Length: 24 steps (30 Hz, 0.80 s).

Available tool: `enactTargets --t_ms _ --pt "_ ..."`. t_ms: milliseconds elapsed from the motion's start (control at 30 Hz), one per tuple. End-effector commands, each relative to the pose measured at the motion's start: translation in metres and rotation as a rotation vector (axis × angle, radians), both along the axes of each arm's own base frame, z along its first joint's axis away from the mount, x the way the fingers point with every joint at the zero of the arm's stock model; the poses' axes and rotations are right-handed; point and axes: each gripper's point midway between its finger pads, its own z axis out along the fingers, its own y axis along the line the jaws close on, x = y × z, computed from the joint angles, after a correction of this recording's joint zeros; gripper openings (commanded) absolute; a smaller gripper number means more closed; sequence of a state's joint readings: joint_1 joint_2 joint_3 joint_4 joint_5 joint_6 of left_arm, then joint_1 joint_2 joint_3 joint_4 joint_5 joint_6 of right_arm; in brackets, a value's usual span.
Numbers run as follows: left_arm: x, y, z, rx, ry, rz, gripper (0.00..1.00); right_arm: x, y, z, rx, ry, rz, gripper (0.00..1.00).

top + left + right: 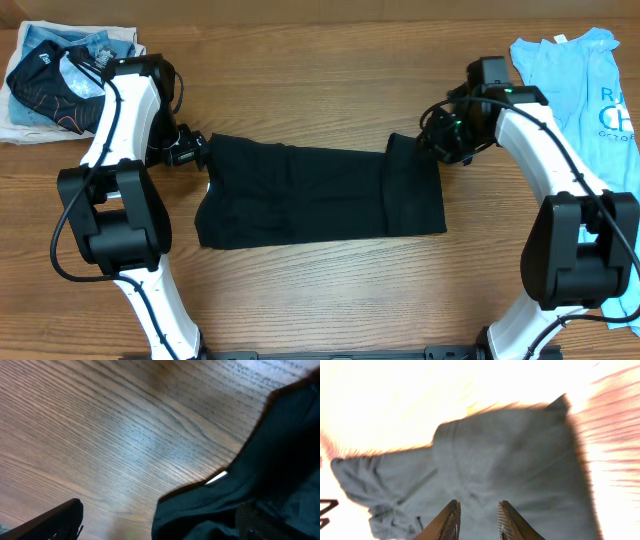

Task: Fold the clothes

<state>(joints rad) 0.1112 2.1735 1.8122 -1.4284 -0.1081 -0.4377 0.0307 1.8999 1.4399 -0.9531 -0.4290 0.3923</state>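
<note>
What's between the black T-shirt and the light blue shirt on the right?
The right gripper and its wrist, above the wooden table; the gripper sits at the right edge of the black T-shirt. The overhead view shows it.

Overexposed right wrist view washes the black clothes (510, 460) grey.

The left arm (122, 115) reaches inward, and the left gripper (186, 150) sits low with its jaws spread wide, one finger (52, 521) far out to the side. The right arm (540, 145) bends inward. The right gripper (479, 506) has its fingertips (451, 510) slightly parted.
</note>
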Motion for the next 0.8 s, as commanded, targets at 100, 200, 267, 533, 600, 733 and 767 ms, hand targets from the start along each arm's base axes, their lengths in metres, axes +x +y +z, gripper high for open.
enactTargets --t_ms 100,200,267,533,600,733,767 --pt "0.000 -0.004 -0.003 -0.009 0.006 -0.021 1.00 0.005 -0.004 -0.007 -0.044 -0.028 -0.007 0.28" --pt "0.000 -0.004 -0.003 -0.008 0.004 -0.020 1.00 0.008 0.005 -0.026 -0.039 -0.006 0.013 0.23" --pt "0.001 -0.004 -0.003 -0.008 0.002 -0.021 1.00 0.009 0.017 -0.038 -0.009 0.010 0.038 0.16" --pt "0.002 -0.003 -0.003 -0.008 -0.003 -0.021 1.00 -0.002 0.074 -0.077 0.104 0.077 0.153 0.06" --pt "0.002 -0.003 -0.003 -0.007 -0.003 -0.021 1.00 -0.003 0.080 -0.077 0.105 0.071 0.168 0.04" --pt "0.002 -0.003 -0.003 -0.007 -0.003 -0.021 1.00 0.000 0.083 -0.064 0.106 0.071 0.182 0.04" --pt "0.002 -0.003 -0.003 -0.007 -0.003 -0.021 1.00 0.001 0.080 -0.055 0.100 0.071 0.183 0.04"
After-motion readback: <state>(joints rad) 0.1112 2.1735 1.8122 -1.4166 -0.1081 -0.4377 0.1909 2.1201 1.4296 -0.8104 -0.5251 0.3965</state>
